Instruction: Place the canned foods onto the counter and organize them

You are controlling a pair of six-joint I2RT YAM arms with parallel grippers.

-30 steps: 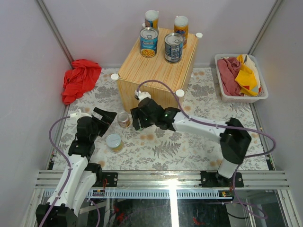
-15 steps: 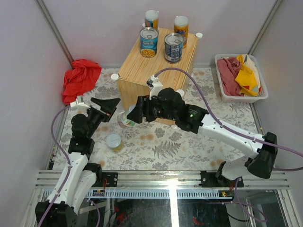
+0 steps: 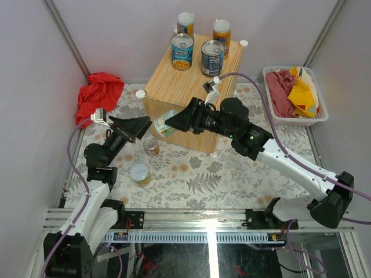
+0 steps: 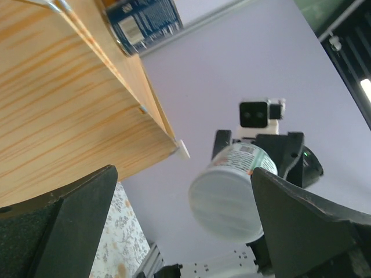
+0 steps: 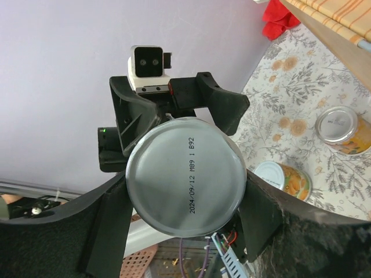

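The counter (image 3: 188, 87) is a light wooden cube. It carries two tall orange-blue cans (image 3: 185, 24) at the back and two wide blue-labelled cans (image 3: 182, 51) in front of them. My right gripper (image 3: 171, 122) is shut on a short green-labelled can (image 3: 164, 123), held tilted in the air in front of the cube's near left face. Its silver lid (image 5: 185, 175) fills the right wrist view. Two short cans (image 3: 152, 146) (image 3: 139, 174) stand on the floral mat. My left gripper (image 3: 132, 125) is open and empty, pointing at the held can (image 4: 232, 191).
A red cloth (image 3: 98, 95) lies at the far left by the wall. A white basket (image 3: 272, 119) of cloths stands at the right. The cube's edge (image 4: 58, 116) looms close on the left gripper's left side. A metal rail (image 3: 203, 219) runs along the near edge.
My right arm has lifted the green-labelled can off the mat and carried it up and back towards the cube. My left gripper has swung upward and a little right, staying open.
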